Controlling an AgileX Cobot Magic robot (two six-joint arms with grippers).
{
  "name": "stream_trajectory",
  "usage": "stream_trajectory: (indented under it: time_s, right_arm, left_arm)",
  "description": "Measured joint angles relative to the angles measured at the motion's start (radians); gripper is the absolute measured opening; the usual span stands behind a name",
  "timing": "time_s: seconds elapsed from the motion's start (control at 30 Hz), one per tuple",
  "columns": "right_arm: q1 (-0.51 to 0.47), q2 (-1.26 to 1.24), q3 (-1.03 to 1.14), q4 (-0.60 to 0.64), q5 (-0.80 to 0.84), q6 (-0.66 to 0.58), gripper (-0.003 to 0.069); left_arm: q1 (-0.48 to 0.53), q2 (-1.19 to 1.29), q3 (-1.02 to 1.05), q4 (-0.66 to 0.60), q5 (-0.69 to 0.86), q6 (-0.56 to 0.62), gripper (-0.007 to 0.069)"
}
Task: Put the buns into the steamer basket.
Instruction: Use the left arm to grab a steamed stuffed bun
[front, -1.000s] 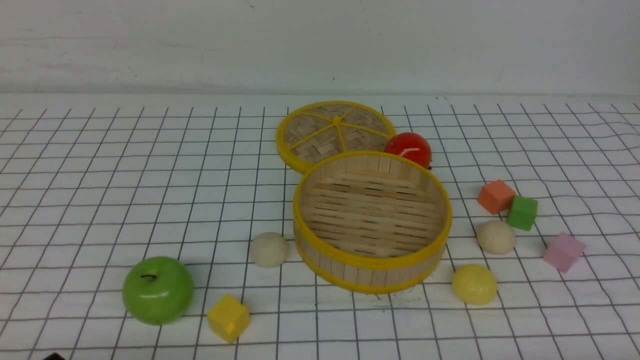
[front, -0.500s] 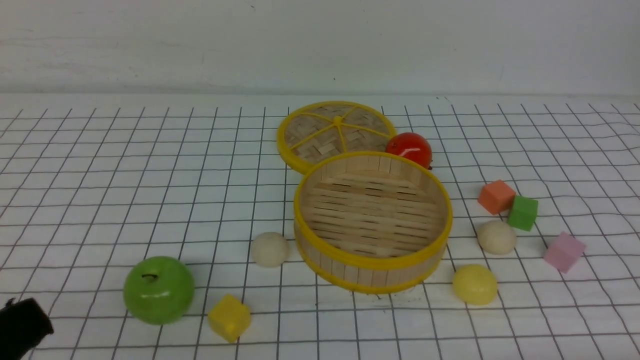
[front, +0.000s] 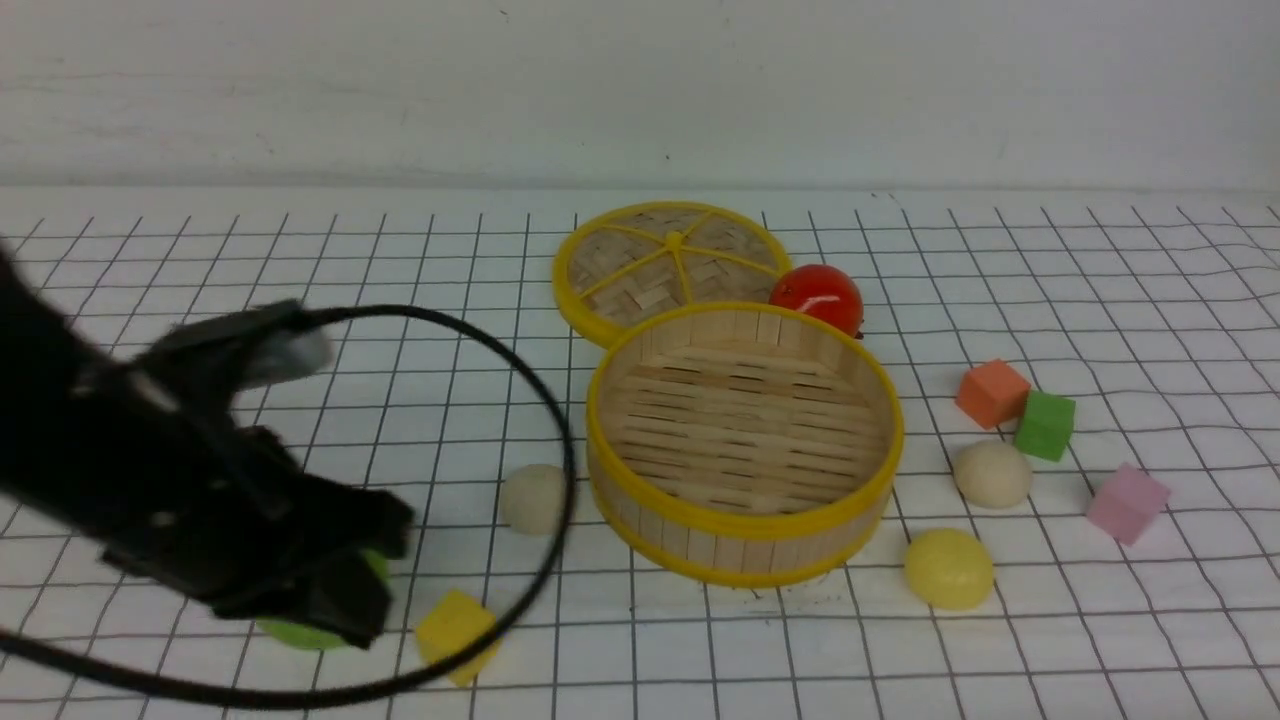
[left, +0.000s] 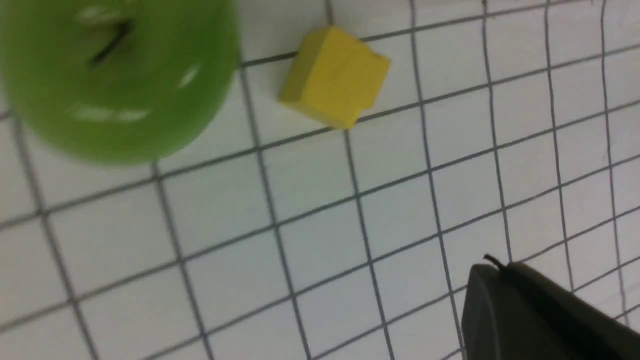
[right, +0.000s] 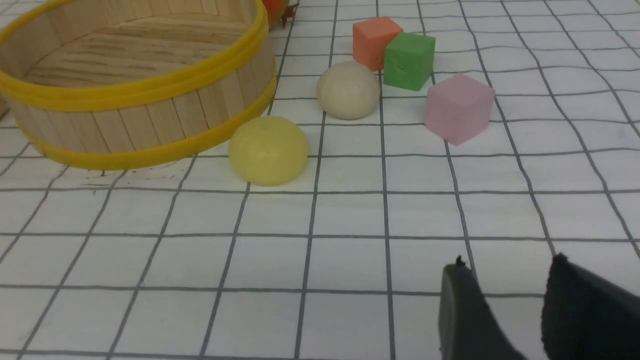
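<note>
The steamer basket (front: 745, 530) sits near the middle of the table (front: 300, 280). It has no buns in it yet. All three buns lie on the table. One cream bun (front: 533, 497) is just beside the basket, on the side toward the left edge. The other cream bun (front: 991, 473) and the yellow bun (front: 948, 568) lie near the basket, toward the right edge.

The left arm (front: 200, 480) hangs low over the green apple (left: 115, 75), near the yellow cube (front: 455, 625), by the near left corner. The left jaws are closed. The right jaws are apart and hold nothing.

This looks like the first step: reaching for a bun. Next, the left arm likely needs to pass the apple and the cube. Then it should come down around the cream bun close by, with the jaws wide.
</note>
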Motion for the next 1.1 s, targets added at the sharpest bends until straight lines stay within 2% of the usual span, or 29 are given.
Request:
stream_trajectory:
  time_s: [0.07,0.17,0.27,0.47,0.53,0.63,0.67,0.73,0.83,0.97,1.1]
  right_arm:
    - [0.000,0.000,0.000,0.000,0.000,0.000,0.0239]
    - [0.000,0.000,0.000,0.000,0.000,0.000,0.0239]
    - [0.000,0.000,0.000,0.000,0.000,0.000,0.0239]
    - [0.000,0.000,0.000,0.000,0.000,0.000,0.0239]
    - [0.000,0.000,0.000,0.000,0.000,0.000,0.0239]
    - [0.000,0.000,0.000,0.000,0.000,0.000,0.0239]
    - [0.000,0.000,0.000,0.000,0.000,0.000,0.0239]
    - [0.000,0.000,0.000,0.000,0.000,0.000,0.0239]
    - [0.000,0.000,0.000,0.000,0.000,0.000,0.0239]
    - [0.000,0.000,0.000,0.000,0.000,0.000,0.0239]
    - [0.000,0.000,0.000,0.000,0.000,0.000,0.0239]
  left_arm:
    - [-0.100,0.075,-0.079,0.083,-0.016,-0.047,-0.0013]
    - [-0.164,0.161,-0.182,0.192,-0.023,-0.125,-0.0013]
    - [-0.167,0.248,-0.278,0.269,-0.032,-0.167,-0.0013]
    - [-0.119,0.412,-0.383,0.299,-0.082,-0.171,-0.0005]
    - [-0.096,0.450,-0.406,0.299,-0.106,-0.161,0.0034]
    - [-0.066,0.486,-0.424,0.291,-0.145,-0.126,0.0152]
    - [-0.066,0.487,-0.424,0.290,-0.145,-0.126,0.0160]
    - [-0.053,0.497,-0.428,0.259,-0.185,-0.105,0.0264]
    - [-0.053,0.499,-0.428,0.245,-0.215,-0.094,0.0329]
    - [-0.053,0.505,-0.429,0.227,-0.236,-0.064,0.0351]
    - [-0.053,0.553,-0.431,0.217,-0.244,-0.024,0.0337]
